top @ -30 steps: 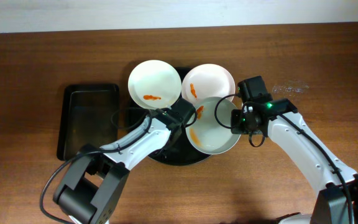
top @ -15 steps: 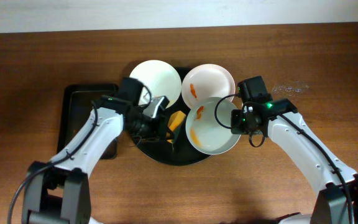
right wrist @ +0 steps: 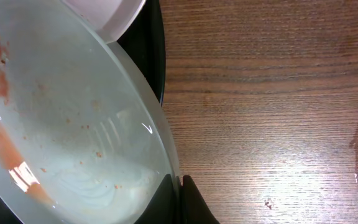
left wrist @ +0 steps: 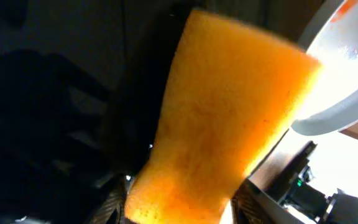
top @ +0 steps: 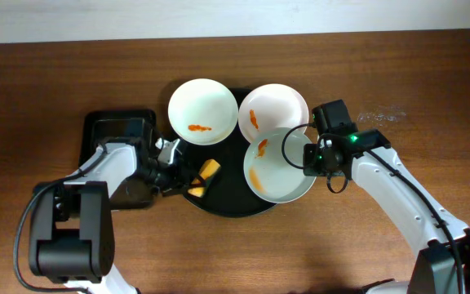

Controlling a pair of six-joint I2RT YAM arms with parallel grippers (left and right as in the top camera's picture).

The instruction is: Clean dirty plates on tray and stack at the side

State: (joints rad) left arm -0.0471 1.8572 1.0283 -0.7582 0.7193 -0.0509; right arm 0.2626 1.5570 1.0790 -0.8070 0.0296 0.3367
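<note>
Rim clamped in the closed right gripper (right wrist: 180,198), the plate (top: 282,167) lies face-up over the tray (top: 223,200). Being round, it has no long axis, and its orange smears (top: 255,175) are unwiped. The left gripper (top: 176,169) has pulled back with the sponge (top: 205,176) — cleaning is barely begun. The sponge runs lengthwise out from those fingers toward the plate; whether they grip it cannot be told.

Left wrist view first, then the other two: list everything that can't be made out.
- Left wrist: the sponge fills the middle of the frame. It hides what lies behind it.
- Overhead: the left gripper's jaws are too small and too dark against the tray to read.
- Right wrist: the front plate runs off the left and bottom edges, so its whole rim is not shown.
</note>
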